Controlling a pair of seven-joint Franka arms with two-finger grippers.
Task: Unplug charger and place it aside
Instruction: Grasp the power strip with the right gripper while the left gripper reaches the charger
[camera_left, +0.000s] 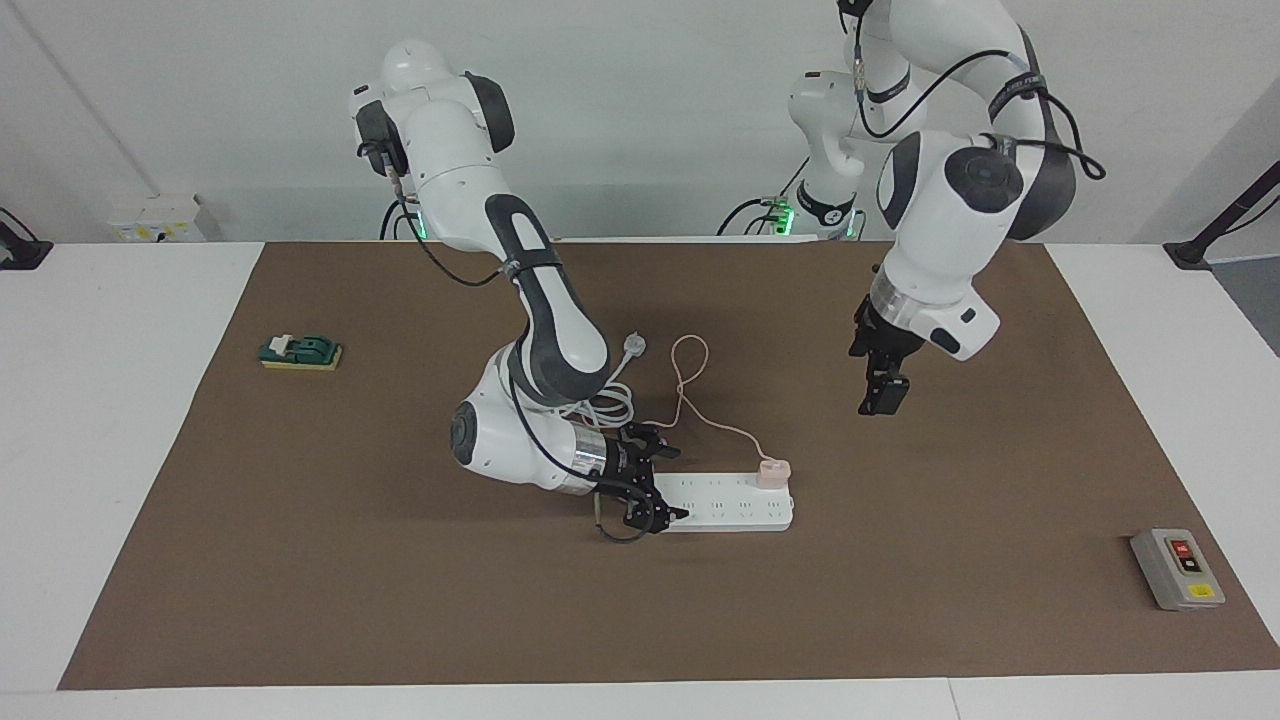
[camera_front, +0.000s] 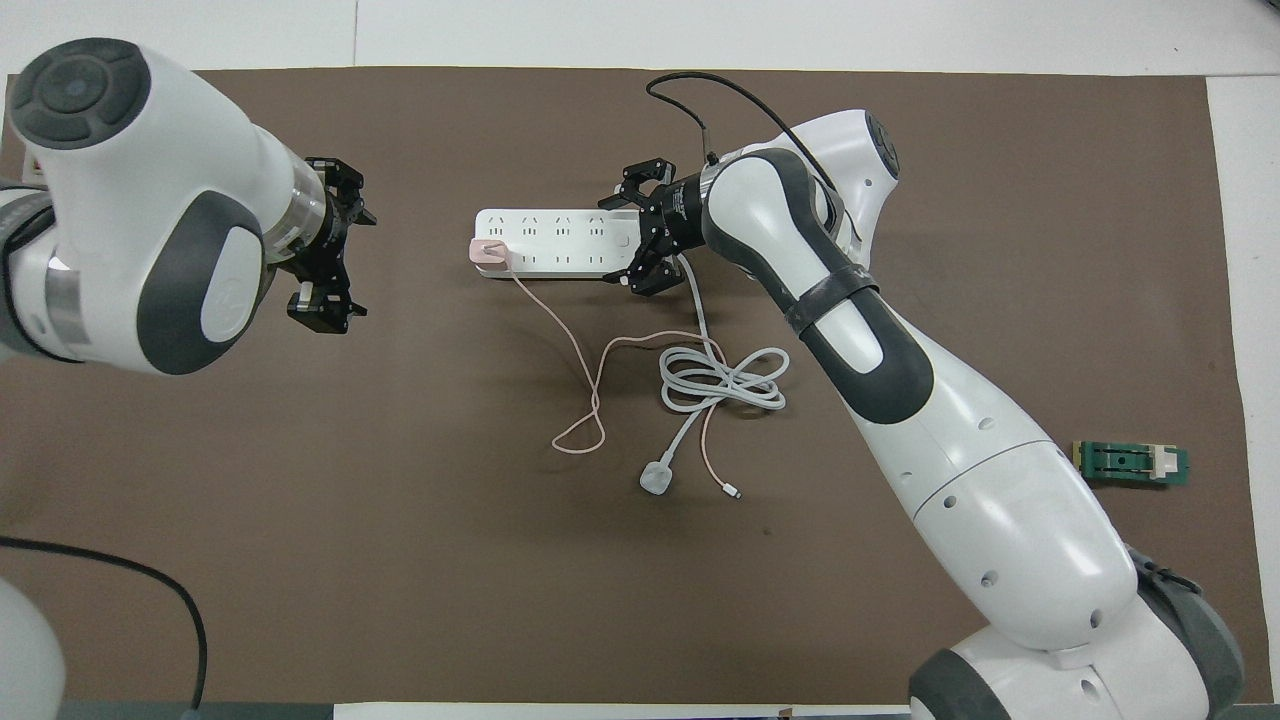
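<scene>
The charger (camera_left: 772, 470) is a small pale pink cube plugged into the white power strip (camera_left: 735, 513) at the strip's end toward the left arm. It also shows in the overhead view (camera_front: 488, 252). Its thin pink cable (camera_front: 580, 365) loops over the mat toward the robots. My right gripper (camera_left: 662, 487) is low at the strip's end toward the right arm, open, with that end between its fingers; it also shows in the overhead view (camera_front: 640, 232). My left gripper (camera_left: 885, 392) hangs open and empty in the air over bare mat, off the strip's charger end.
A thick white cord lies coiled (camera_front: 722, 385) beside the pink cable, and its round white plug (camera_front: 657, 478) lies nearer to the robots. A green block (camera_left: 300, 352) lies toward the right arm's end. A grey switch box (camera_left: 1177, 568) lies toward the left arm's end, at the mat's edge.
</scene>
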